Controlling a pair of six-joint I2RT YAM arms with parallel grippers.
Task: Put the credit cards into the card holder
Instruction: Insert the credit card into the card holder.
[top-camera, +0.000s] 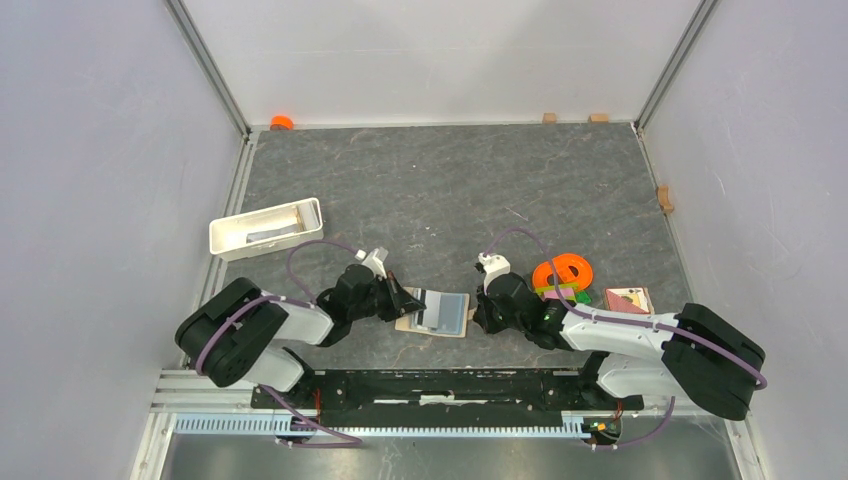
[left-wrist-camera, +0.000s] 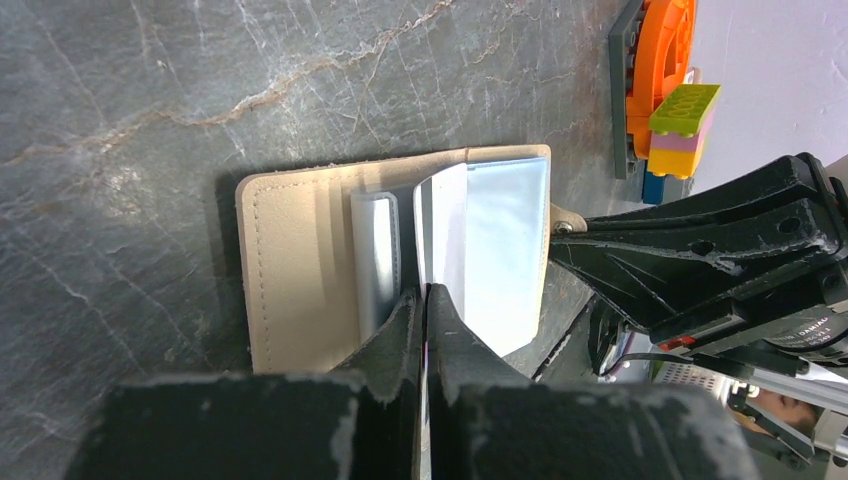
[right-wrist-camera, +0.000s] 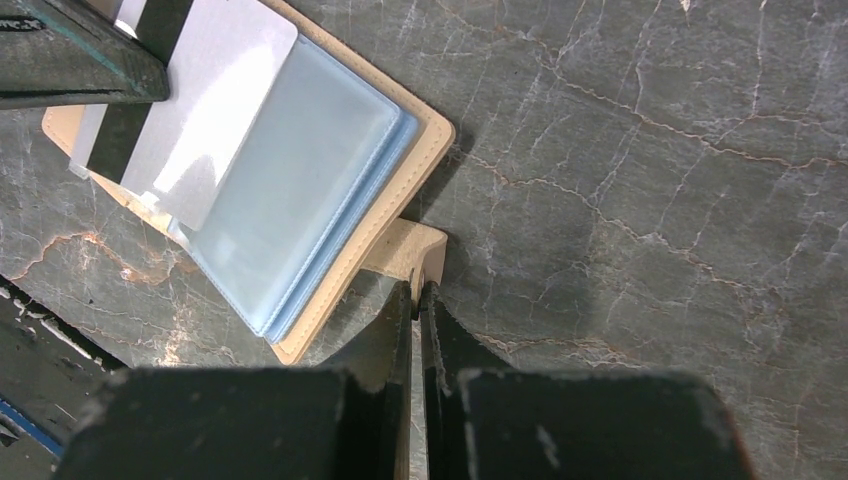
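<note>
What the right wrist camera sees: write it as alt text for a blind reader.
The right gripper pinches the snap tab of an open beige card holder lying on a grey marbled table, blue-grey pockets up. At top left, the left gripper holds a grey card with a dark stripe over the pockets.

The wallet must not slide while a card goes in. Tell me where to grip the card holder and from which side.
Grip the snap tab, coming low from the right. The card holder lies flat and open; the tab is its one thin flap jutting past the edge. The right gripper pinches it there.
</note>
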